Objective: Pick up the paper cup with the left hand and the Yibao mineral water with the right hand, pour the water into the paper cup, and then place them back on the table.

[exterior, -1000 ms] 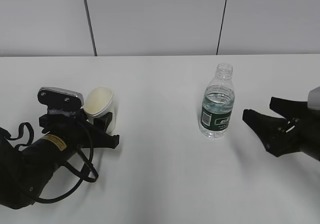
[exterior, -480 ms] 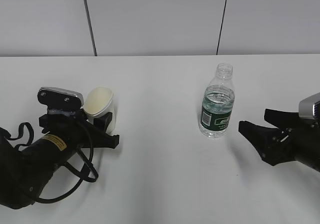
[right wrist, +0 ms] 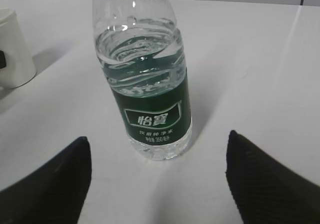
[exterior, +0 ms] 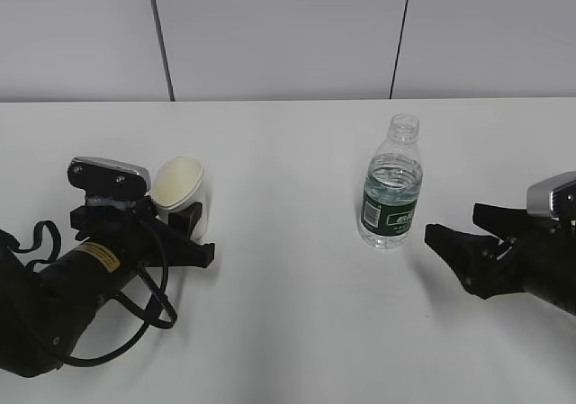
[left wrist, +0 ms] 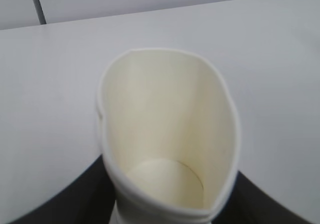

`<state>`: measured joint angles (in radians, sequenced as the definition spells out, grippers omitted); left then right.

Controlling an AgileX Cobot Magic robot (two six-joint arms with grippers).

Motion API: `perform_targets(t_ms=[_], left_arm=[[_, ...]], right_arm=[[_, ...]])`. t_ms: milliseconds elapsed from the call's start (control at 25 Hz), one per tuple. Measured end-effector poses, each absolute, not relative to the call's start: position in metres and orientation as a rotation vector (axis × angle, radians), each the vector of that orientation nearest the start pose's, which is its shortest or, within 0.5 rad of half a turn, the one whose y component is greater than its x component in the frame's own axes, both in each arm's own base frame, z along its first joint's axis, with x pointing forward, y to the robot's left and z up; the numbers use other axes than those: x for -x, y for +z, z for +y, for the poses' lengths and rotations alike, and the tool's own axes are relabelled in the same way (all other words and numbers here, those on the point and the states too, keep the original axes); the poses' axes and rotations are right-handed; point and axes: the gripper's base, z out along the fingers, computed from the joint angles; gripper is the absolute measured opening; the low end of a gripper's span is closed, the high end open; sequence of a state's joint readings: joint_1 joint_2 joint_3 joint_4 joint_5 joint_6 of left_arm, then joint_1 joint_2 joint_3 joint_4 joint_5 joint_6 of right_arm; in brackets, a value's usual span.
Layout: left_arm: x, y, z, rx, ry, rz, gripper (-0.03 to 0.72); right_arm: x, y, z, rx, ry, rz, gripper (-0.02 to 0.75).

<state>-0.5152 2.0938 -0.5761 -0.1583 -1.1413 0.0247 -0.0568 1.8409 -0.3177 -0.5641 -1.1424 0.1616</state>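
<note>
On the left side: the left hand (exterior: 90, 269) lies low on the counter (exterior: 288, 332), its yellow sticker facing up.
Left end effector: its end effector (exterior: 184, 228) is closed around the paper cup (exterior: 180, 193), one black finger on either side of the cup wall.
Cup shape: seen from the left wrist, the paper cup (left wrist: 167, 134) has its rim squeezed into an oval, which points to a firm hold.
Cup contents: it looks empty and dry inside.
Cup position: whether its base rests on the counter or is just clear of it I cannot tell, since the fingers and arm hide the bottom edge.
Centre right: the Yibao mineral water (exterior: 391, 188) stands upright on the counter, uncapped, well apart from the cup.
Water: the water (right wrist: 140, 49) reaches above the green label, so nothing seems to have been poured.
On the right side: the right hand (exterior: 531, 251) is low and level, pointed at the bottle.
Right end effector: its end effector (exterior: 463, 237) is spread wide and empty, fingertips just beside the bottle but not touching; the right wrist view shows the bottle centred in the gap ahead.
Done: cup gripped.
Left to do: grip the bottle, lift both, pour, set both back down.
</note>
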Motion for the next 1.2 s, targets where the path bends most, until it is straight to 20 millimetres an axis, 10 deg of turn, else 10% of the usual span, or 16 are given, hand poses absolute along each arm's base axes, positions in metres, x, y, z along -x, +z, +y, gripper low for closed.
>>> perform_targets(t_ms=[1200], left_arm=[[-0.283, 0.077, -0.145, -0.341, -0.252, 1.837, 0.338]], right_arm=[[-0.299, 0.091, 0.034, 0.480, 0.424, 1.810, 0.647]])
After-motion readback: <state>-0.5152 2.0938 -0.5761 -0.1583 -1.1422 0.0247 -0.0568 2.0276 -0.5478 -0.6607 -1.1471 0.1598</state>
